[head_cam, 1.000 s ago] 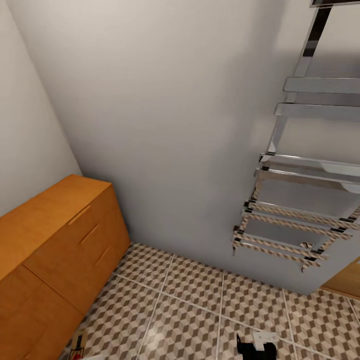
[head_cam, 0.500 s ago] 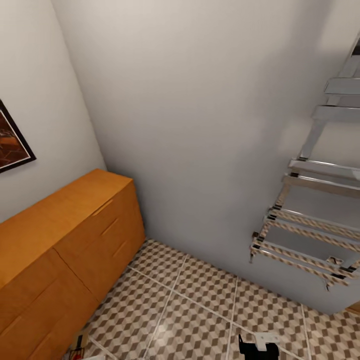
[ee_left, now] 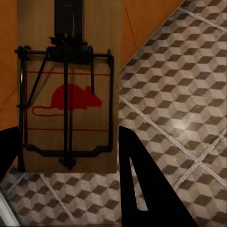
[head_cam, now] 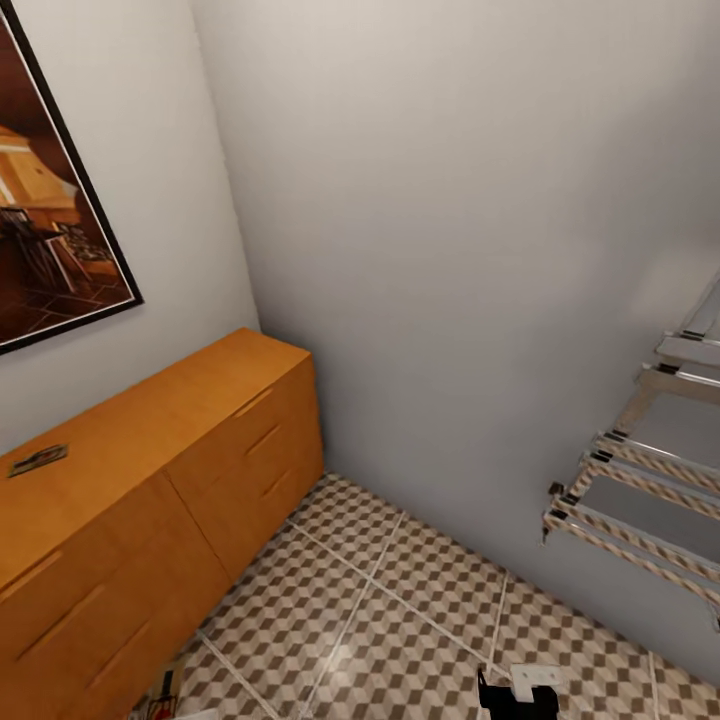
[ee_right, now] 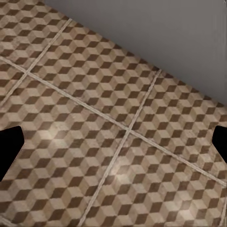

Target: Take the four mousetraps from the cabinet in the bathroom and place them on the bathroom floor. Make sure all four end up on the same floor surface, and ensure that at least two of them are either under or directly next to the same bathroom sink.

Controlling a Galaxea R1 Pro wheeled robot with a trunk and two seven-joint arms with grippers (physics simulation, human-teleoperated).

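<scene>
Seen from the head: orange-brown cabinet (head_cam: 150, 480) along the left wall under a framed picture (head_cam: 50, 200), its far end reaching the grey back wall (head_cam: 450, 250). One mousetrap (head_cam: 38, 459) flat on the cabinet top, near the wall-side edge. Cube-patterned bathroom floor (head_cam: 400, 620) open between the cabinet front and the chrome towel rack (head_cam: 640, 490) on the right. At the bottom edge, part of the right arm (head_cam: 520, 690).

Left wrist: a second mousetrap (ee_left: 68, 90), red mouse print and dark spring bar showing, between the black fingers of the left gripper (ee_left: 71, 161); fingers (ee_left: 142, 189) close against the board's sides, apparently clamped on it, held over the line where cabinet front meets tile.

Right wrist: right gripper (ee_right: 113, 142) spread wide, fingertips (ee_right: 9, 146) at opposite picture edges, holding nothing, above bare tile near the base of the wall.
</scene>
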